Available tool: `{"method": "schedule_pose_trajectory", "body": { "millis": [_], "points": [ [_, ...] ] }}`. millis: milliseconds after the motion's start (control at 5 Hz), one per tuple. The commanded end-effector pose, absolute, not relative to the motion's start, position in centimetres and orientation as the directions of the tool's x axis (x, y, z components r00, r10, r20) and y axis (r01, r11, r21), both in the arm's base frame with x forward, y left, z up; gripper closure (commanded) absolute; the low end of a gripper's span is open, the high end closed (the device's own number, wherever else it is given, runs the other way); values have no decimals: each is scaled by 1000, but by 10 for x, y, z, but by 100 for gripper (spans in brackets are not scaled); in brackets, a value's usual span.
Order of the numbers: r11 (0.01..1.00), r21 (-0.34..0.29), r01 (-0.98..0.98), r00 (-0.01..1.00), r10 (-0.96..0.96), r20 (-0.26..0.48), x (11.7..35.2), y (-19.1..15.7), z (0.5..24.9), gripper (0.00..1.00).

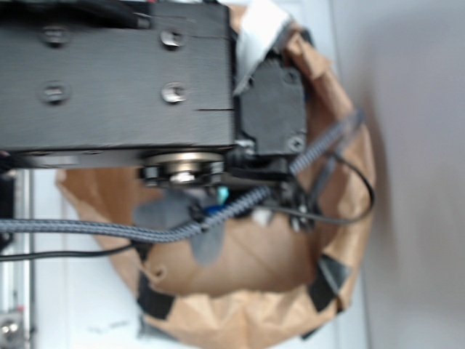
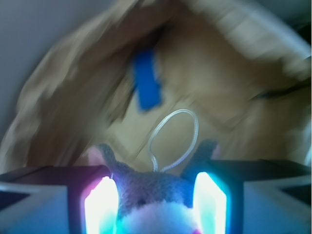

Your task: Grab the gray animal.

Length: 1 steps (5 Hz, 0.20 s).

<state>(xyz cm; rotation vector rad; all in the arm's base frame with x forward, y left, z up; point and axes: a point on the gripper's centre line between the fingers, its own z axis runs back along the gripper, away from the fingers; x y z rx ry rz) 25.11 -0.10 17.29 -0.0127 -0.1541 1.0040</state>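
wrist view: the small gray plush donkey toy sits right between the black gripper's two glowing fingers, which look closed against its head. its white muzzle faces the camera, ears and white string loop toward the crumpled brown paper bowl's middle.

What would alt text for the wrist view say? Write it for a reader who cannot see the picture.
The claw has its two glowing fingers on either side of the gray animal, whose ears and white string loop stick up between them. Behind it, blurred, a blue block lies in crumpled brown paper.
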Motion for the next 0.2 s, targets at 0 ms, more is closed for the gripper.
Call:
{"method": "schedule_pose_trajectory", "body": {
  "millis": [0],
  "points": [
    [543, -171, -822, 492, 828, 270, 258, -3, 196, 100]
  ]
}}
